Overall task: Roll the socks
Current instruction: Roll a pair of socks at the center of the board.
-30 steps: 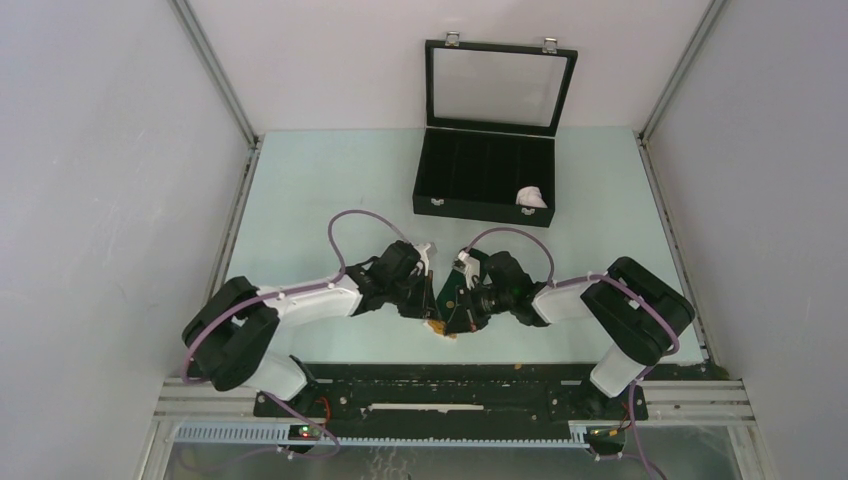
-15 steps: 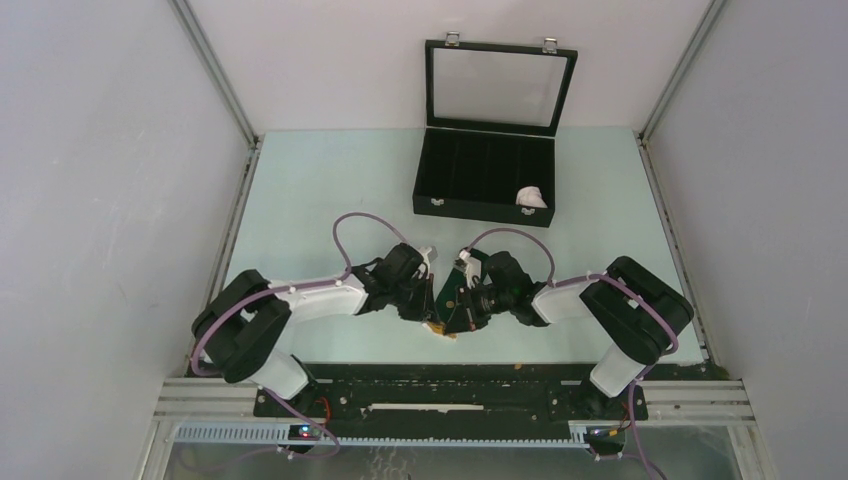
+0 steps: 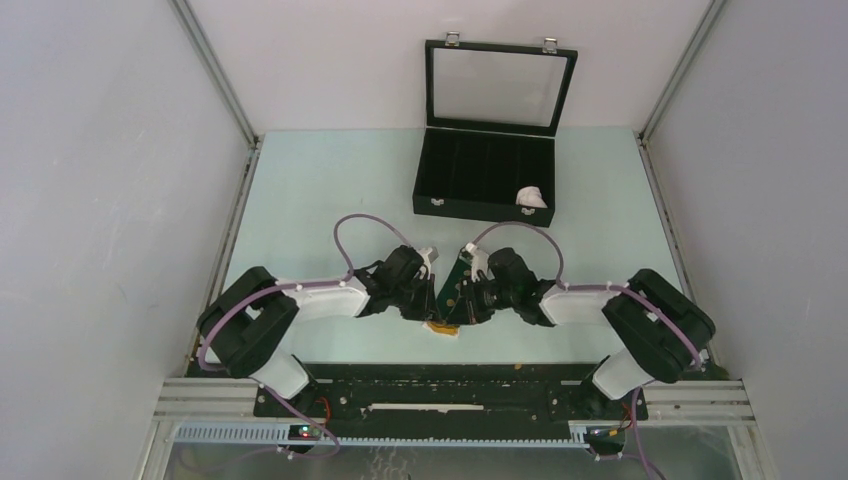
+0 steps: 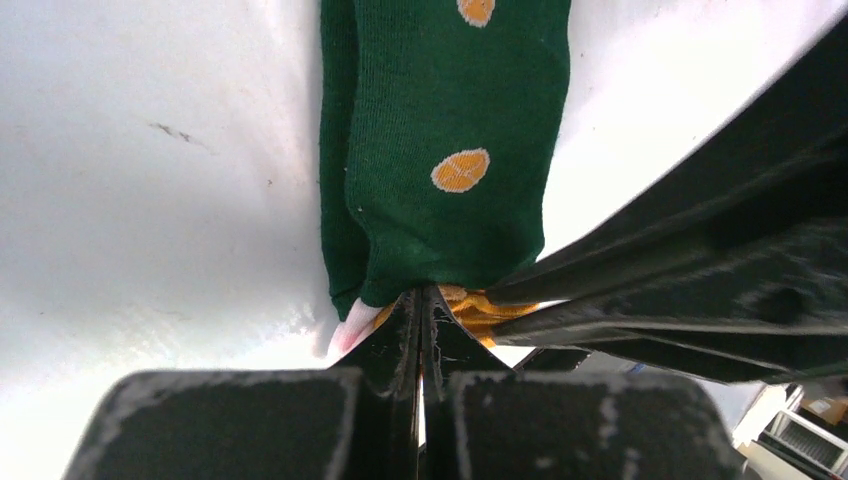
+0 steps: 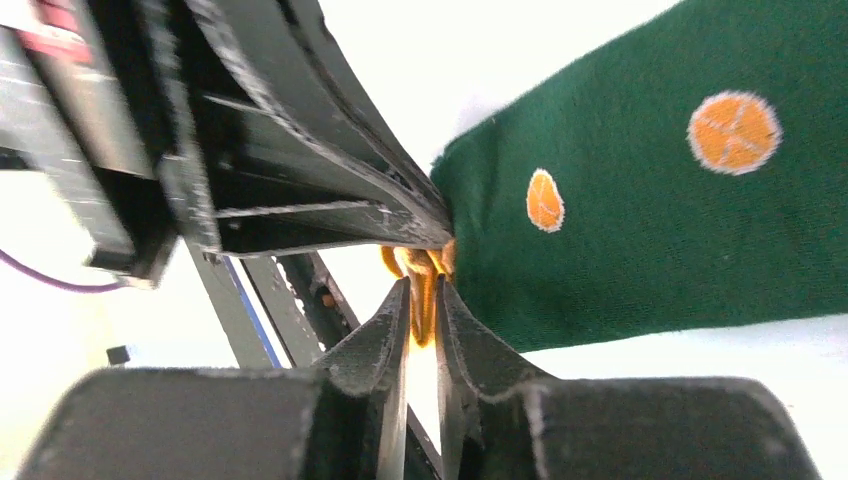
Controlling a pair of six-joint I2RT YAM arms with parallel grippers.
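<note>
The dark green sock with orange dots lies on the table between my two grippers, its white-orange end towards the near edge. My left gripper is shut on that end; in the left wrist view its jaws pinch the sock at the orange edge. My right gripper is shut on the same end from the other side; in the right wrist view orange fabric sits between its tips, with the green sock beyond. The white sock lies in the black box.
An open black box with a glass lid stands at the back of the table. The two grippers are tip to tip; the left one's fingers fill the left of the right wrist view. The black rail runs along the near edge.
The right arm's elbow has swung out to the right and the left arm's elbow has moved a little right. Both grippers stay shut on the sock's end, shifted slightly.
</note>
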